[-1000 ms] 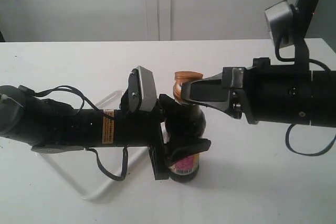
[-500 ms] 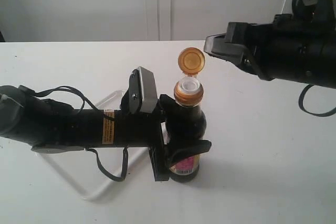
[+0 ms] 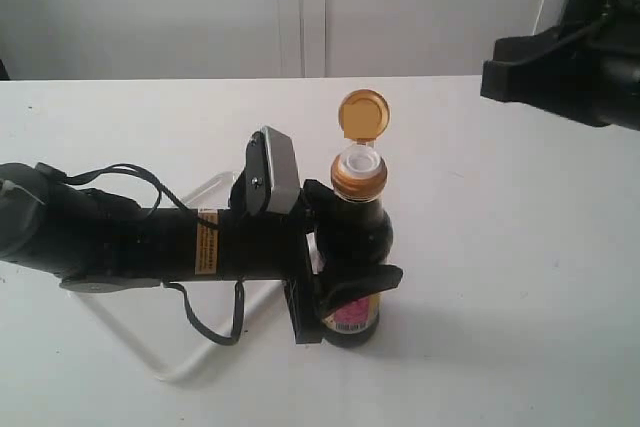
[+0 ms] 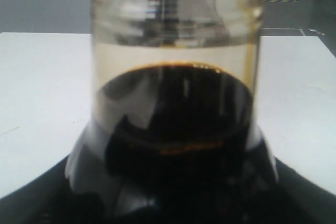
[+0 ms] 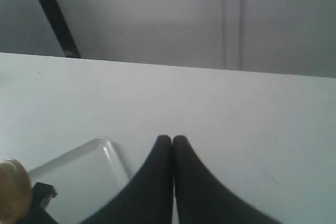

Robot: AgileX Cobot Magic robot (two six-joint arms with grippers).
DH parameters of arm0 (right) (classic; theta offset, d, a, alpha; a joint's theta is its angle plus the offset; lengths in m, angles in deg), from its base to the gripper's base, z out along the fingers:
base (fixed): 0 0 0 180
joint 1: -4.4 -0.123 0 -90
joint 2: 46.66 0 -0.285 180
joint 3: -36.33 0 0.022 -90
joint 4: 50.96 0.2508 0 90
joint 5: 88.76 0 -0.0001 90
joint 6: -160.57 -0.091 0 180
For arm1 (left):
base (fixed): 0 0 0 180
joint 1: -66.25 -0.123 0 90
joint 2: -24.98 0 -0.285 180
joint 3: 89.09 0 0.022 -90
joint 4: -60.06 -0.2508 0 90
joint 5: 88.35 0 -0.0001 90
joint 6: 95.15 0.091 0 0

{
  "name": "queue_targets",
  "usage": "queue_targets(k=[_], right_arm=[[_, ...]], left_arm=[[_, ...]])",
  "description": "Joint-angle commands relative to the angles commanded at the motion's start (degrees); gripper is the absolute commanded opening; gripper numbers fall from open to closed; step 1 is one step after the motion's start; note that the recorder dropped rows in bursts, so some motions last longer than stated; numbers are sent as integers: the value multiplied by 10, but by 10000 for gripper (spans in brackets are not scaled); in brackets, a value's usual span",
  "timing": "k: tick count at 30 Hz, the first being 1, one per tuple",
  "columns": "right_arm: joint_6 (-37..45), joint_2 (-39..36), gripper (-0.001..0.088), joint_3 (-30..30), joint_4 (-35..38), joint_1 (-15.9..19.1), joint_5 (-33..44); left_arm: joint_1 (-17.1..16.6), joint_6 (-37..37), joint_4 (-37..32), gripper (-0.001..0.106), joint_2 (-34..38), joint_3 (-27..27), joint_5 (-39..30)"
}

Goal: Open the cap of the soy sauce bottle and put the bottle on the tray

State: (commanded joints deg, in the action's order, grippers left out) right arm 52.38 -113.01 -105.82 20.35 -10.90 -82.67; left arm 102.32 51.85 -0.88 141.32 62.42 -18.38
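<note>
- Jaws of the left gripper [image 3: 345, 292] are pinching the soy sauce bottle [image 3: 355, 247] around its lower body, one dark finger across the label.
- Jaws of the right gripper [image 5: 172, 142] are pressed together with nothing between them; the right wrist view shows the two black tips touching.
- From the outside camera, the right gripper [image 3: 500, 72] is high up near the right edge, well apart from the bottle.
- That bottle stands upright on the white counter [image 3: 500, 277], with the left arm lying low beside it on the left.
- Its cap [image 3: 363, 114] is flipped open. It stands up behind the neck, and it hangs from the golden collar.
- Under the open cap you can see the white spout [image 3: 358, 159].
- Up close, the left wrist view shows the soy sauce bottle [image 4: 176, 129] filling most of the picture, with dark liquid below and clear glass above.
- Part of the tray [image 3: 205, 192] peeks out from behind the left arm. It lies flat on the counter, to the left of the bottle.
- The bottle is beside the tray, not on it.
- In the right wrist view a corner of the tray [image 5: 79, 174] shows, and a bit of the golden cap [image 5: 13, 187] sits at the edge.
</note>
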Motion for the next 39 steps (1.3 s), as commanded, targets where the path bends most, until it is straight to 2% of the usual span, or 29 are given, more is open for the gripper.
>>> queue_targets(k=[3, 7, 9, 11, 12, 13, 14, 15, 16, 20, 22, 24, 27, 31, 35, 37, 39], right_arm=[[0, 3, 0, 16, -9, 0, 1], [0, -2, 0, 29, -24, 0, 52], [-11, -5, 0, 29, -57, 0, 74], [-58, -5, 0, 29, -104, 1, 75], [-86, -5, 0, 29, -135, 4, 79], [-142, -5, 0, 29, -213, 15, 99], [-179, -7, 0, 29, -260, 21, 116], [-247, -11, 0, 29, -348, 30, 159], [-288, -12, 0, 29, -394, 35, 184], [-454, -15, 0, 29, -552, 54, 244], [-520, -15, 0, 29, -604, 65, 259], [-609, -15, 0, 29, -683, 92, 264], [-646, -15, 0, 29, -705, 114, 271], [-647, -15, 0, 29, -705, 115, 249], [-647, -15, 0, 29, -696, 114, 250], [-647, -15, 0, 29, -693, 114, 250], [-650, -15, 0, 29, -689, 114, 249]], left_arm=[[0, -15, 4, 0, -11, 0, 0], [0, -20, 8, 0, -35, 0, 0], [0, -32, 11, 0, -50, 0, 0], [0, -42, 10, 0, -63, 0, 0], [0, -46, 10, 0, -68, 0, 0], [0, -46, 16, 0, -83, 0, -6], [0, -47, 19, 0, -90, 0, -11], [0, -52, 22, 0, -105, 0, -23], [0, -55, 24, 0, -112, 0, -28], [0, -65, 32, 0, -138, 0, -42], [0, -85, 40, 0, -153, 0, -48], [0, -105, 43, 0, -182, 0, -105], [0, -123, 42, 0, -206, 0, -153], [-12, -141, 39, 0, -237, 0, -206], [-66, -161, 39, 0, -240, -1, -170], [-89, -130, 45, 0, -240, -15, -135], [-114, -90, 88, 0, -240, -49, -100]])
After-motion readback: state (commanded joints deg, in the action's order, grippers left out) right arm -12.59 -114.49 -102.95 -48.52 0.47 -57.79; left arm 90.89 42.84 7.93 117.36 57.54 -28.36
